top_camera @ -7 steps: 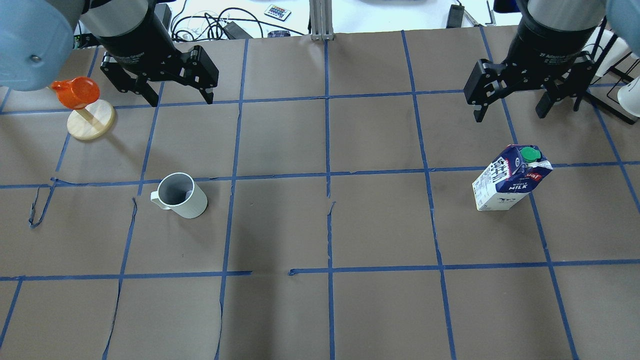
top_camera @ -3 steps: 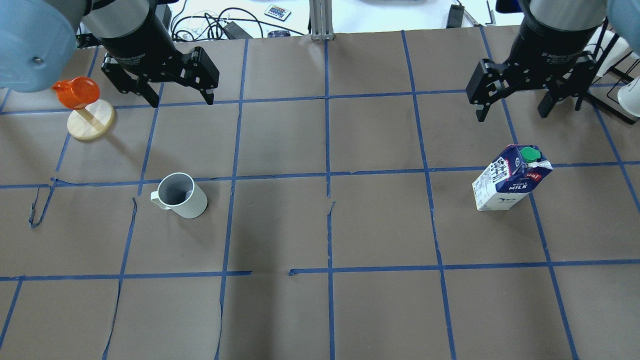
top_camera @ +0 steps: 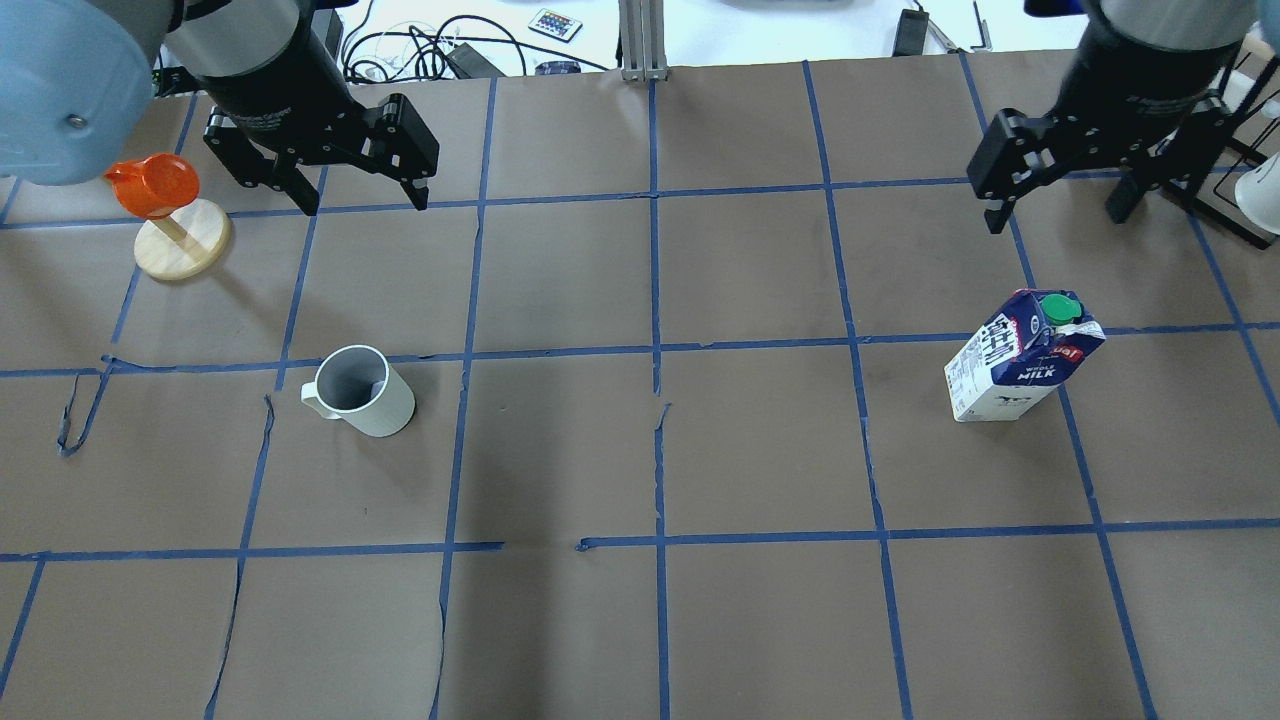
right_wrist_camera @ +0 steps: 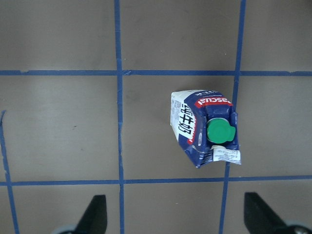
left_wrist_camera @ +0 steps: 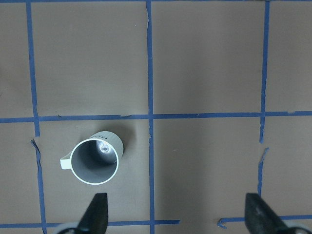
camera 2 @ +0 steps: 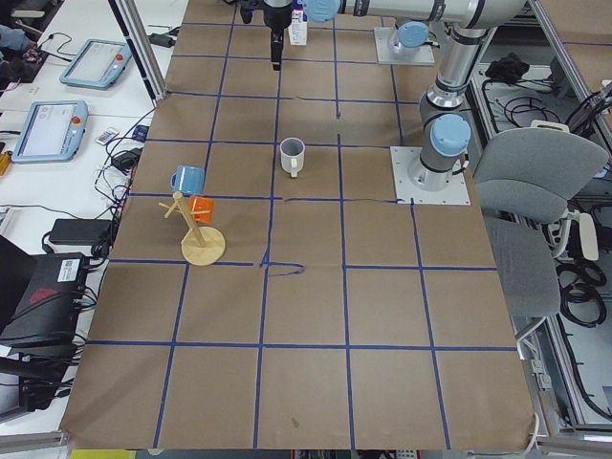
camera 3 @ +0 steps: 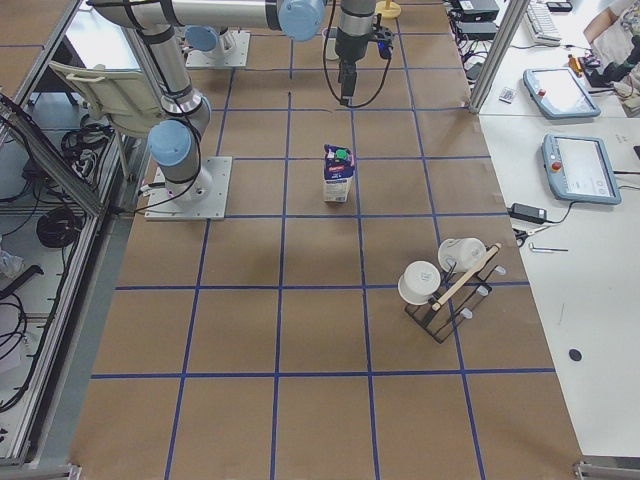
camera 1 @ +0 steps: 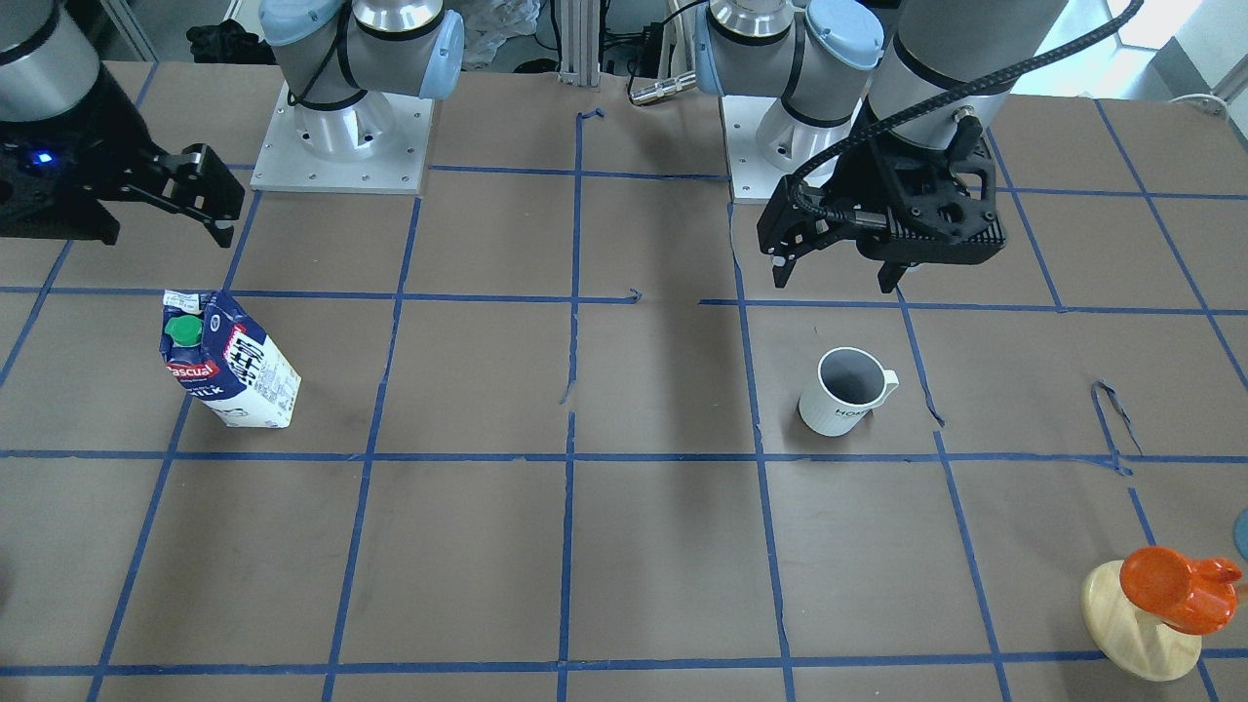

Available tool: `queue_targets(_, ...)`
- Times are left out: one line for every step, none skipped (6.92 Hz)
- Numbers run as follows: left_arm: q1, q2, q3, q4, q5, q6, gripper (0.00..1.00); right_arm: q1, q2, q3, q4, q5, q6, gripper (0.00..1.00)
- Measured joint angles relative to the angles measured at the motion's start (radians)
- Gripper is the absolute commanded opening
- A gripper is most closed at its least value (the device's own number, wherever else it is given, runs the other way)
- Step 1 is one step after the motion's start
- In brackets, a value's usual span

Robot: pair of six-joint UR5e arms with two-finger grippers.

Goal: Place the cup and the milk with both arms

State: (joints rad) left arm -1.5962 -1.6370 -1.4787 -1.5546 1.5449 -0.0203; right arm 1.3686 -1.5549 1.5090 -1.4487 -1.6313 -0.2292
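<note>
The right hand (top_camera: 1053, 218), open and empty, has shifted sideways beyond the upright milk (top_camera: 1020, 360). The left hand (top_camera: 364, 204), likewise open, and the cup (top_camera: 358, 392) are well apart from the milk. Grasping hasn't begun.

The left arm (camera 1: 960, 49) and right arm (camera 1: 322, 127) are both silver-grey tubes with light blue joint caps (camera 1: 448, 49), sitting on square metal base plates (camera 1: 390, 166) with small screws round the edges, plus a black braided cable (camera 1: 1053, 58) looping onto the chunky black left gripper (camera 1: 834, 283).
</note>
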Motion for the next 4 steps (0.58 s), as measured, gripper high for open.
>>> queue_targets(0.004,0.001,-0.001,-0.010,0.001,-0.001,1.00,-0.057,0.002,0.000,-0.027,0.004,-0.064,1.00)
queue_targets(0.016,-0.001,-0.003,-0.032,0.002,-0.002,1.00,-0.088,0.011,0.004,-0.073,0.007,-0.089,1.00)
queue_targets(0.032,-0.012,-0.019,-0.047,0.000,-0.004,1.00,-0.099,0.039,0.019,-0.099,0.010,-0.092,1.00)
queue_targets(0.047,-0.024,-0.059,-0.040,-0.003,-0.002,1.00,-0.103,0.067,0.042,-0.119,0.015,-0.093,1.00)
